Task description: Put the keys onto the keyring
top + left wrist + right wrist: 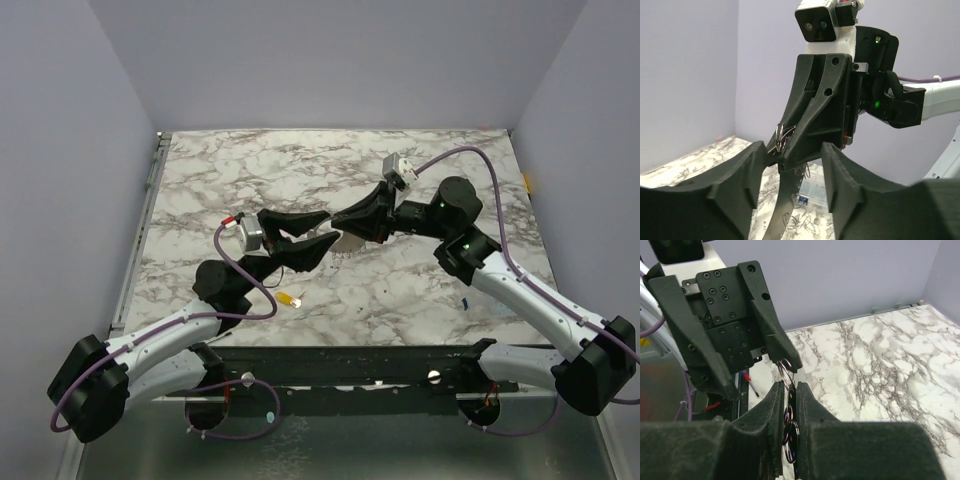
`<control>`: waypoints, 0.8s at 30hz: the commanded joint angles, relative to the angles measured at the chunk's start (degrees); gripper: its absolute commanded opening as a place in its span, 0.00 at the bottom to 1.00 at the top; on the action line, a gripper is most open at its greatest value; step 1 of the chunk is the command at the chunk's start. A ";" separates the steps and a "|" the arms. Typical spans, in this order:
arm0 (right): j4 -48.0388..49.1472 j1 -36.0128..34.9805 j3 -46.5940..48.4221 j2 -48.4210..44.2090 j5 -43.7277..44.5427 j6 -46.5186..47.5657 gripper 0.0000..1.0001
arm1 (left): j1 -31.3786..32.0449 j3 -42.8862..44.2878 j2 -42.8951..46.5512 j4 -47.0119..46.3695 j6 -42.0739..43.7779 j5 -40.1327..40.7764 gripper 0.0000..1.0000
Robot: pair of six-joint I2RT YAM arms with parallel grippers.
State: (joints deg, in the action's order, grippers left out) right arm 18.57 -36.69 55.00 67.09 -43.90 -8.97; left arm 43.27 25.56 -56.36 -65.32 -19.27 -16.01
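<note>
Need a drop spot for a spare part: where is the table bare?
Free: the far strip of table along the back wall, and the near patch between the key and the right forearm. Crowded: the centre, where the left gripper and right gripper meet.

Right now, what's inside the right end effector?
The right end effector pinches the keyring between its fingers. Its thin wire loops poke out above. The fingers cover the rest of it.
</note>
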 commanded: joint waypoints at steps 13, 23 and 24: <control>-18.34 -0.87 3.90 -6.37 6.99 19.73 0.01 | 0.18 13.43 7.12 44.84 21.32 -7.09 0.84; -11.81 -2.92 -10.28 -16.54 21.58 33.89 0.01 | 0.09 25.39 4.38 70.66 28.41 -7.95 0.84; -11.80 -2.99 -10.87 -17.10 22.40 34.72 0.01 | 0.06 26.11 3.89 71.94 26.95 -7.63 0.84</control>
State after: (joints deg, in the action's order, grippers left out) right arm 3.84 -39.07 46.70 51.86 -28.80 18.63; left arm 43.27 47.53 -50.35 -6.90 7.62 -23.22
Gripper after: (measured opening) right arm 0.150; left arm 0.836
